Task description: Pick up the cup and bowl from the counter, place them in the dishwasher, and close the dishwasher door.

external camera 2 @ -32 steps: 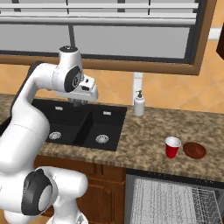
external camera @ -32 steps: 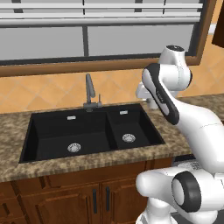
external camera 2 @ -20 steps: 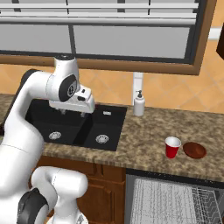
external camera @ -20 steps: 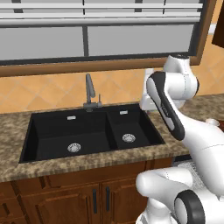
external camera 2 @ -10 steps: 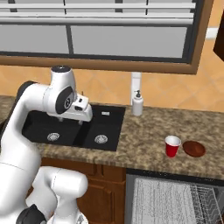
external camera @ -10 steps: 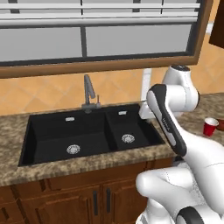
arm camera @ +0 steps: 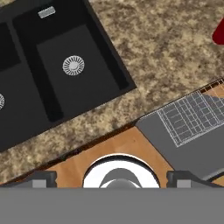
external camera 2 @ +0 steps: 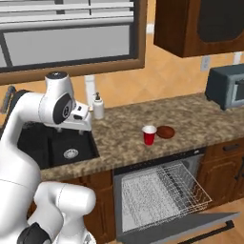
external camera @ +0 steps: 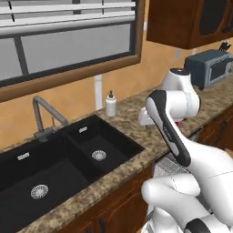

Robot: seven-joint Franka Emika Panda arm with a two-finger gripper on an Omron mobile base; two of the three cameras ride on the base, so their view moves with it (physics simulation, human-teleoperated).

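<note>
Wide open and holding nothing, the pincer [arm camera: 112, 178] hangs over the front edge of the counter [external camera 2: 190, 119], just beside the black sink [arm camera: 65, 74]. Its two dark tips point down at the wooden floor and the corner of the dishwasher [external camera 2: 162, 190]. The red cup [external camera 2: 149, 135] stands upright on the counter, near its front edge, right above the dishwasher. The brown bowl [external camera 2: 166, 131] sits just beside the cup, on the side away from the sink. Both are well apart from the pincer, farther along the counter, away from the sink. The cup is the nearer one. In the hand view a bit of red [arm camera: 218, 33] peeks in at the edge, so the cup is off to that side. The dishwasher door [external camera 2: 190, 228] is down and the white wire rack [external camera 2: 164, 190] is pulled out. I think the arm must swing along the counter toward the cup first.
</note>
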